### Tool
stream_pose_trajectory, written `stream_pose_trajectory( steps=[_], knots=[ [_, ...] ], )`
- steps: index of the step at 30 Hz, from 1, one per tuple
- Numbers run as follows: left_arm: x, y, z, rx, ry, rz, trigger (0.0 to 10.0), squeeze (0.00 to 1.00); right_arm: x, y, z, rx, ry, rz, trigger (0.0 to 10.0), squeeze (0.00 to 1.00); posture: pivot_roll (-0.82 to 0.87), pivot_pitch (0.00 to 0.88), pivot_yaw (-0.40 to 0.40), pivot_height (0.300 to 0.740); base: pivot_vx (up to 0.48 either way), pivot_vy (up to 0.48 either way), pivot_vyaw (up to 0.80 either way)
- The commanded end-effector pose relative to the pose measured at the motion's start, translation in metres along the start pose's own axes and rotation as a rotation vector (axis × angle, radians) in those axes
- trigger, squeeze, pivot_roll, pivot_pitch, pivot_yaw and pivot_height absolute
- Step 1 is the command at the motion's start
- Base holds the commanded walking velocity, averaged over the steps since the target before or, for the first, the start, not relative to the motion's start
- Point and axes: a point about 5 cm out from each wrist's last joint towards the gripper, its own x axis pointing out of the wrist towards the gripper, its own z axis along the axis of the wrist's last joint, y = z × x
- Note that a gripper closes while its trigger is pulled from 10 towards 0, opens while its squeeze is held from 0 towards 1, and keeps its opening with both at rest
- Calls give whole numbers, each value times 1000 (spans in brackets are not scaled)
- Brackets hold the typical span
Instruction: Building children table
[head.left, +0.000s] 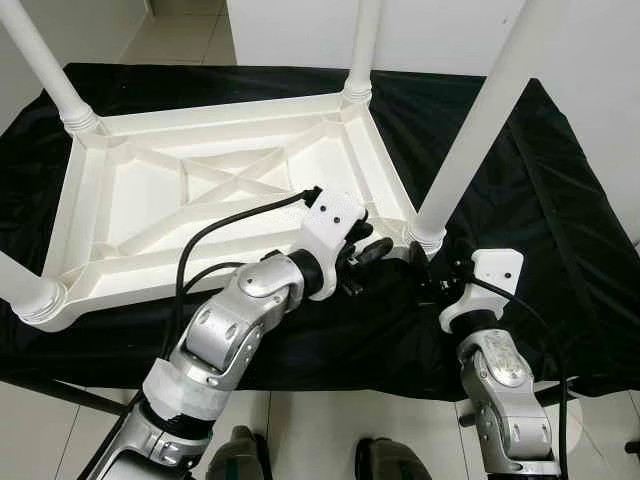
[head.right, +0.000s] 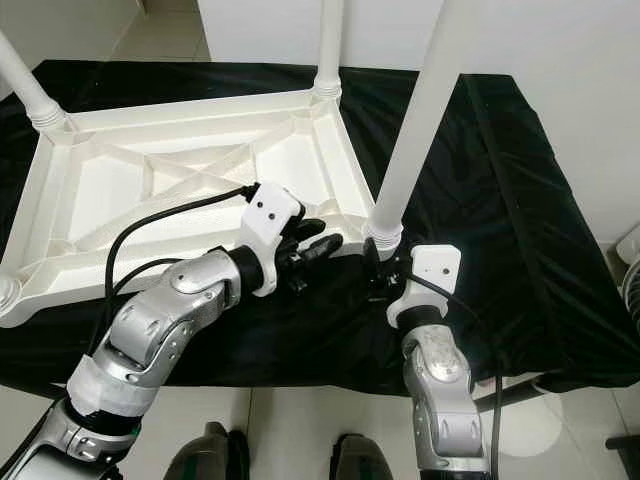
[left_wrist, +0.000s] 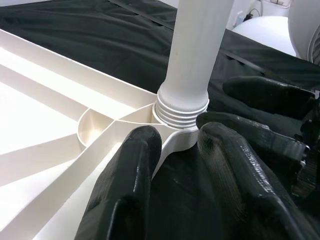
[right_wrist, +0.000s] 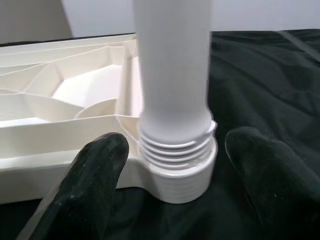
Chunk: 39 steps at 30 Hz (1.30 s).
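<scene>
The upside-down white plastic children's table (head.left: 215, 190) is lying on a black cloth (head.left: 560, 200), legs pointing up. At its near right corner, the white ribbed leg (right_wrist: 172, 75) is sitting in its threaded socket. The right gripper (right_wrist: 172, 165) is straddling that socket, fingers spread wide, gripping nothing. The left gripper (left_wrist: 180, 145) is hovering near the same corner, fingers parted, holding nothing.

Bright even indoor light, soft shadows, head views sharp, wrist views blurred up close
</scene>
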Motion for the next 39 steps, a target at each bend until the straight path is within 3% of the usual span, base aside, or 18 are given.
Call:
stream_pose_trajectory(
  steps=[1,9,10,11,12,17,19,20,26,31,39],
  knots=[
    [-1,-1,3,2,-12,-12,10000,0,0,-1,1,11,-8,40,10000,0,-63,112,56,740,0,0,0],
    [-2,-3,2,27,-4,-45,10000,0,18,-29,10,-41,-43,33,10000,0,-60,113,63,740,0,0,0],
    [-2,-3,2,31,0,-44,10000,0,20,-31,11,-49,-49,31,10000,518,-60,113,63,740,0,0,0],
    [-2,-3,2,31,0,-44,10000,0,20,-31,11,-49,-49,31,10000,518,-60,113,63,740,0,0,0],
    [-2,-2,2,33,2,-43,10000,0,21,-32,12,-53,-53,32,10000,1000,-57,111,61,740,0,0,0],
    [-3,-2,1,35,8,-40,10000,0,28,-34,14,-34,-58,60,10000,1000,-48,107,53,740,0,0,0],
    [-3,-4,1,37,8,-41,10000,0,35,-33,11,-59,-31,130,10000,1000,-45,105,46,740,0,0,0],
    [-3,-4,1,38,8,-42,10000,0,37,-32,10,-66,-29,153,10000,0,-45,105,45,740,0,0,0],
    [-2,-4,2,42,8,-42,10000,0,45,-34,9,-92,-34,187,10000,0,-43,103,40,740,0,0,0],
    [-2,-6,1,43,8,-47,10000,0,67,-34,5,-139,-23,266,10000,0,-38,91,30,740,0,0,0],
    [-2,-7,1,44,6,-46,10000,0,77,-36,3,-163,-13,296,10000,0,-34,80,21,740,0,0,0]
  ],
)
